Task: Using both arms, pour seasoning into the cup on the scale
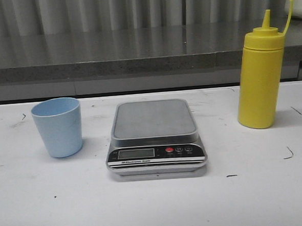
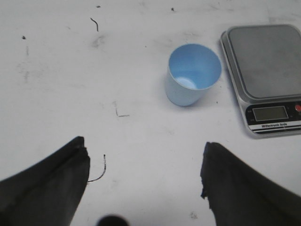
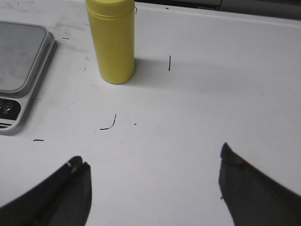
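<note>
The pale blue cup (image 1: 58,127) stands upright and empty on the white table, left of the scale (image 1: 155,138). The steel platform of the scale is bare. The yellow seasoning bottle (image 1: 260,78) stands upright at the right, its tethered cap hanging open. Neither arm shows in the front view. In the left wrist view my left gripper (image 2: 143,157) is open and empty, short of the cup (image 2: 192,75), with the scale (image 2: 265,75) beside it. In the right wrist view my right gripper (image 3: 153,162) is open and empty, short of the bottle (image 3: 111,40).
A grey counter edge (image 1: 138,65) runs along the back of the table, with a curtain behind it. Small dark marks (image 1: 289,153) dot the white tabletop. The scale's corner shows in the right wrist view (image 3: 19,70).
</note>
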Available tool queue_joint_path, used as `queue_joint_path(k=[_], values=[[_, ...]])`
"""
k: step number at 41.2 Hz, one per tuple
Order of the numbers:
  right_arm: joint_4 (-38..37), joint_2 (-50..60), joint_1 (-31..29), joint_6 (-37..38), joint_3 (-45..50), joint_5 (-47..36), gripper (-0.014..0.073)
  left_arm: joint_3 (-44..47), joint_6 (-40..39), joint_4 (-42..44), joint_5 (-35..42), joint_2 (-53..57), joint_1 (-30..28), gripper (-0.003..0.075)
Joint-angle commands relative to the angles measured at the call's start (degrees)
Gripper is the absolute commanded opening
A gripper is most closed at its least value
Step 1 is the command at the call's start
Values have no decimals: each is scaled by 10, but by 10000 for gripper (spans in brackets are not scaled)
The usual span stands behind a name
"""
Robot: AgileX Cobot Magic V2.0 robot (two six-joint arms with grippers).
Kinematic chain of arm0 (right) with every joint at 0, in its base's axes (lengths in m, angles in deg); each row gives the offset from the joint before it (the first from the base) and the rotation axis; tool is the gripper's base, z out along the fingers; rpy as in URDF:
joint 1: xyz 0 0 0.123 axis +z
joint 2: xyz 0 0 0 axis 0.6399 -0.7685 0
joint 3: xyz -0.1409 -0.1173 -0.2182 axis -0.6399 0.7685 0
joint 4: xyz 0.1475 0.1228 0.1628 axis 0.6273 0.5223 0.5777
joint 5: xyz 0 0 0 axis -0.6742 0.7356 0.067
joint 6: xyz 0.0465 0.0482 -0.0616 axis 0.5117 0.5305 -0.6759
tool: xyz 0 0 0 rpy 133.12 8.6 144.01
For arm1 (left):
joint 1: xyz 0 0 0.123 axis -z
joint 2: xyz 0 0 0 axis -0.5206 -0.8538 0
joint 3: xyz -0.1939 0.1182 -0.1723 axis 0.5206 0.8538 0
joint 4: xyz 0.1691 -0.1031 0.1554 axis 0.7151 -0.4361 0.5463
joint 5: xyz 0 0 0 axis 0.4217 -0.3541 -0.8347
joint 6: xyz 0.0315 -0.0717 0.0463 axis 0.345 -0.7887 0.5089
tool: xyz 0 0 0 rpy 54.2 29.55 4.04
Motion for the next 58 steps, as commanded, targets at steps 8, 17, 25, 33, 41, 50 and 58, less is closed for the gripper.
queue_joint_path(k=[8,17,25,33,41,50,58], values=[[1,-5,-1,-7,-19,-37,580,-107,1,-6,5,-180,31,493],[1,-5,-1,-7,-19,-37,580,-184,1,-20,2,-308,31,493],[1,-5,-1,-7,-19,-37,580,-247,1,-21,2,-402,31,493],[1,-5,-1,-7,-19,-37,580,-299,1,-21,4,-475,31,493],[1,-5,-1,-7,-19,-37,580,-321,1,-21,2,-522,31,489],[1,-5,-1,-7,-19,-37,580,-321,1,-21,21,-534,31,285],[1,-5,-1,-7,-19,-37,580,-321,1,-24,24,-534,31,58]])
